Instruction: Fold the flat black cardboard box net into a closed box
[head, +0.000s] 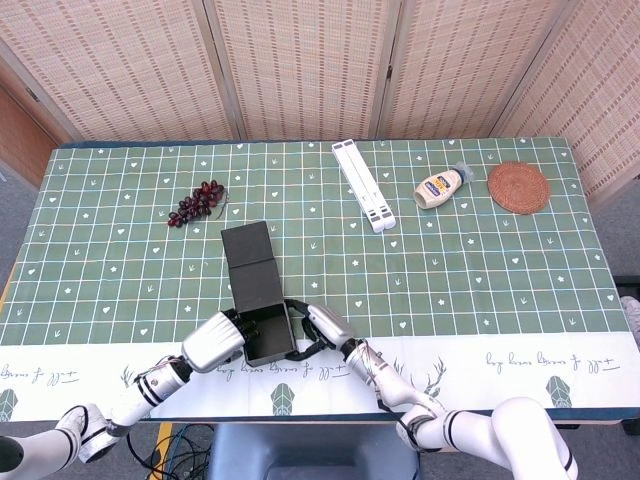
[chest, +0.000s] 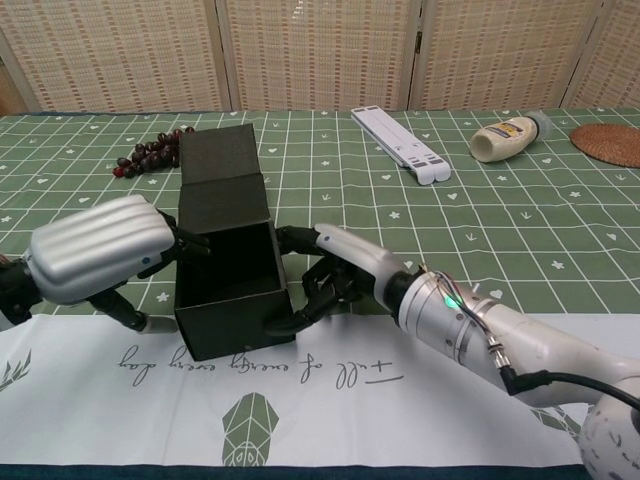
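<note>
The black cardboard box (head: 262, 327) (chest: 226, 287) stands near the table's front edge with its walls folded up and its top open. Its lid flap (head: 252, 262) (chest: 220, 173) stands up from its back edge, leaning away from me. My left hand (head: 215, 341) (chest: 100, 248) presses against the box's left wall, fingertips over the rim. My right hand (head: 322, 327) (chest: 340, 270) holds the right wall, fingers spread along it down to the front corner. The inside of the box looks bare.
A bunch of dark grapes (head: 196, 202) lies behind the box to the left. A white folding stand (head: 362, 185), a mayonnaise bottle (head: 441, 186) and a round woven coaster (head: 518, 187) sit at the back right. The white cloth border (chest: 330, 385) runs along the front.
</note>
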